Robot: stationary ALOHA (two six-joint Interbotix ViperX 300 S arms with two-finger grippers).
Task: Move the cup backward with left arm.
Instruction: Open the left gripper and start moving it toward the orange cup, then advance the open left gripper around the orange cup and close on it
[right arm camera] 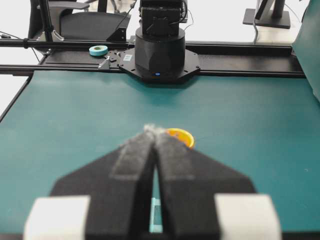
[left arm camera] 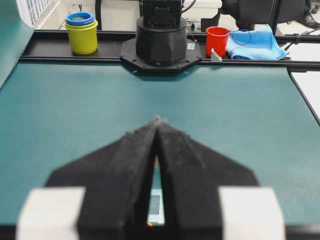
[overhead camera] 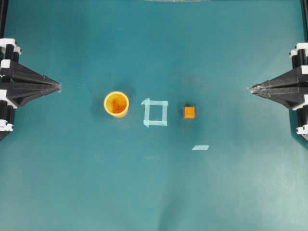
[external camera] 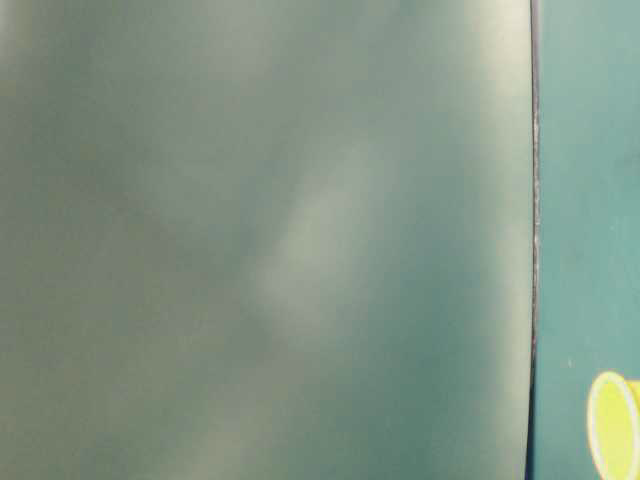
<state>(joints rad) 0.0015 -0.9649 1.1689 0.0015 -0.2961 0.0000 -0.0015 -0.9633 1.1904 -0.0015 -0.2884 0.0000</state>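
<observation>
The yellow-orange cup (overhead camera: 116,104) stands upright on the teal table, left of centre in the overhead view. Its rim peeks over my right gripper's fingers in the right wrist view (right arm camera: 183,135), and a part shows at the bottom right of the table-level view (external camera: 612,423). My left gripper (overhead camera: 59,86) is shut and empty at the left edge, well apart from the cup; in its own view the tips meet (left arm camera: 158,120). My right gripper (overhead camera: 251,88) is shut and empty at the right edge, its tips together in its own view (right arm camera: 151,129).
A square outline of pale tape (overhead camera: 155,112) lies at the table's centre, just right of the cup. A small orange cube (overhead camera: 189,112) sits right of it. A loose tape strip (overhead camera: 200,147) lies nearer the front. Stacked cups (left arm camera: 82,31) and a red cup (left arm camera: 216,40) stand off the table.
</observation>
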